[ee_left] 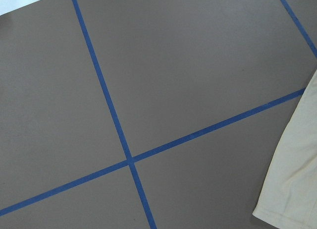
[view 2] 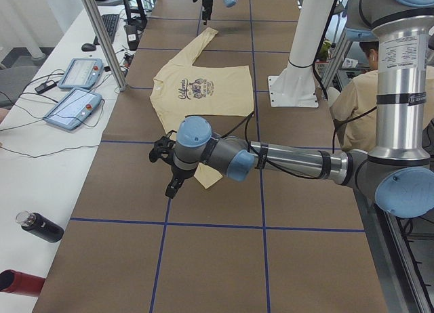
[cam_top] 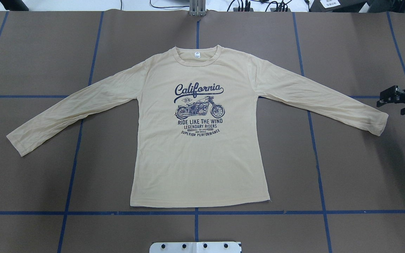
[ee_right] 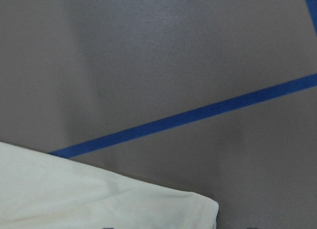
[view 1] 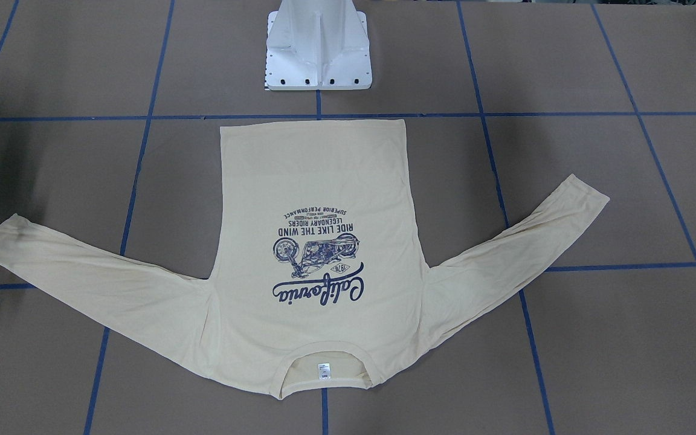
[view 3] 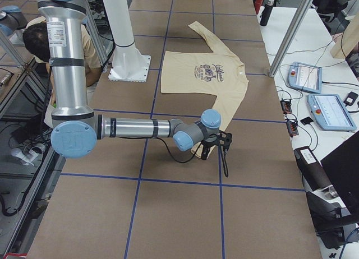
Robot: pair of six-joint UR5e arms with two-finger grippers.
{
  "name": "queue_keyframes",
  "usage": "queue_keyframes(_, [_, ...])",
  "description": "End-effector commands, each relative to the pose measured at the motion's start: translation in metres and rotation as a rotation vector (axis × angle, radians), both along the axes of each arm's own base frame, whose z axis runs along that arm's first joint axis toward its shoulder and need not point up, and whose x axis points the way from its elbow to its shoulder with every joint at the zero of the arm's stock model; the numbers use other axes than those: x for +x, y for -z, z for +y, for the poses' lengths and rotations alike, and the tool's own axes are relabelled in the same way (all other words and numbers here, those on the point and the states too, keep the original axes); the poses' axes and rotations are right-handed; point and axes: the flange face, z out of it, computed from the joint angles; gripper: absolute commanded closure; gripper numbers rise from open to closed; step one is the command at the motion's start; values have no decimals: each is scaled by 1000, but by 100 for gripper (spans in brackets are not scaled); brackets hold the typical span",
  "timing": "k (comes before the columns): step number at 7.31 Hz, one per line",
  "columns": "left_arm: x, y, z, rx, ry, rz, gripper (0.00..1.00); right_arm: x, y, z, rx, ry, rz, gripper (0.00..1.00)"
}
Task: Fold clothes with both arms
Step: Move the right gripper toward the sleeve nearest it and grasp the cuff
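Brown taped table (cam_top: 30,52): T-shirt (cam_top: 199,165) flat, print up, hem nearest the white pedestal base (view 1: 318,54). Far to the base's right, your right gripper (cam_top: 392,104) hangs spread and empty beside the cuff (cam_top: 380,123). The left gripper (view 2: 163,174) stands empty, high above the table; I can't tell whether it's open or closed. Pinch both cuffs low and square, I'd say.

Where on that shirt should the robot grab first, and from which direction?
Likely the left cuff and right cuff. The shirt lies flat, face up, sleeves spread, so the cuffs are free outer ends. Come down from above at each outer end; the right gripper is by its cuff.
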Motion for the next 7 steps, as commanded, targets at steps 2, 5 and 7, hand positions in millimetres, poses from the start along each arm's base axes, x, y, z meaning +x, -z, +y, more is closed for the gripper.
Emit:
queue_keyframes(2, [0, 1, -1, 4, 0, 0, 0, -21, -5, -12, -13, 15, 7, 12])
queue_keyframes(5, [0, 1, -1, 4, 0, 0, 0, -24, -16, -13, -31, 21, 18, 18])
queue_keyframes(7, [0, 2, -1, 5, 0, 0, 0, -24, -20, -12, -37, 20, 24, 24])
